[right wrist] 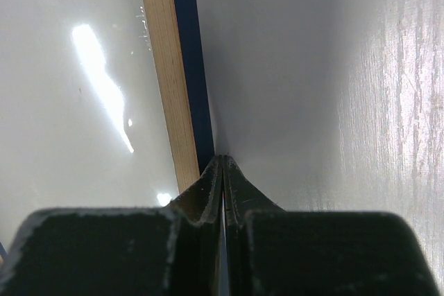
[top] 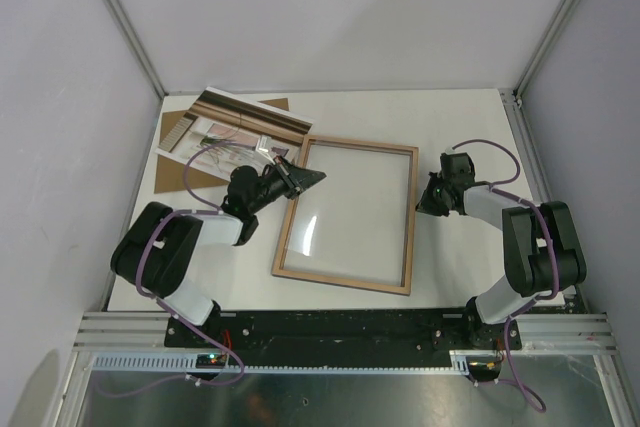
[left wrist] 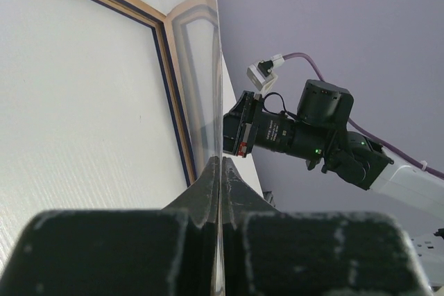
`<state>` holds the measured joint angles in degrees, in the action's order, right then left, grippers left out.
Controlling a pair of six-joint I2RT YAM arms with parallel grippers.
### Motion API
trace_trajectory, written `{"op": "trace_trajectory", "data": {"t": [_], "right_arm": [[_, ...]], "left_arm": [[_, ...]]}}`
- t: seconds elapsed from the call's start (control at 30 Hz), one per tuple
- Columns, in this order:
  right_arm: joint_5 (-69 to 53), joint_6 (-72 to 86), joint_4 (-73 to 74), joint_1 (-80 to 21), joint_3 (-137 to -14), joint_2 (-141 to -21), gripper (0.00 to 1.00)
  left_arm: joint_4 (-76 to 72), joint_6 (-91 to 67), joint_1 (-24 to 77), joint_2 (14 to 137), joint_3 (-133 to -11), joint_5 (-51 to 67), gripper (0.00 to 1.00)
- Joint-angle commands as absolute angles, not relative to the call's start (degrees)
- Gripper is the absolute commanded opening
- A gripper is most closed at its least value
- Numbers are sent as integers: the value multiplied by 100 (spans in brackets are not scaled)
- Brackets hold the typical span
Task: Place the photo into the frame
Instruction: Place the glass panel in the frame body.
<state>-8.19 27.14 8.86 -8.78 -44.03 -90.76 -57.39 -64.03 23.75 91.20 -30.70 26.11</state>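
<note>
on the white table [top: 450,267] the thin wood-backed rectangular frame [top: 345,284] lies flat at centre, the curtained-window paper print [top: 240,127] on a brown board [top: 175,177] far left. both tools are clenched: left gripper [top: 315,176] at the frame's far-left corner, right gripper [top: 422,205] beside its right edge.

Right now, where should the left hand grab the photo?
Probably the photo's near-right edge, the one facing the left hand. Come in low from the frame side: it is a thin sheet lying on the brown board.
</note>
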Motion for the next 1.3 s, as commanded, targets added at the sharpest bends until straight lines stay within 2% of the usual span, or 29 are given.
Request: {"op": "trace_trajectory", "data": {"t": [0.0,1.27], "right_arm": [[-616,2586,1255,-922,-4336,-9306,2],[-589,2575,1265,-922,-4337,-9333,2]], "left_arm": [[-6052,-6380,2393,9166,-3074,2593,0],[-6235,-6621,2276,9444,-2794,2709,0]]}}
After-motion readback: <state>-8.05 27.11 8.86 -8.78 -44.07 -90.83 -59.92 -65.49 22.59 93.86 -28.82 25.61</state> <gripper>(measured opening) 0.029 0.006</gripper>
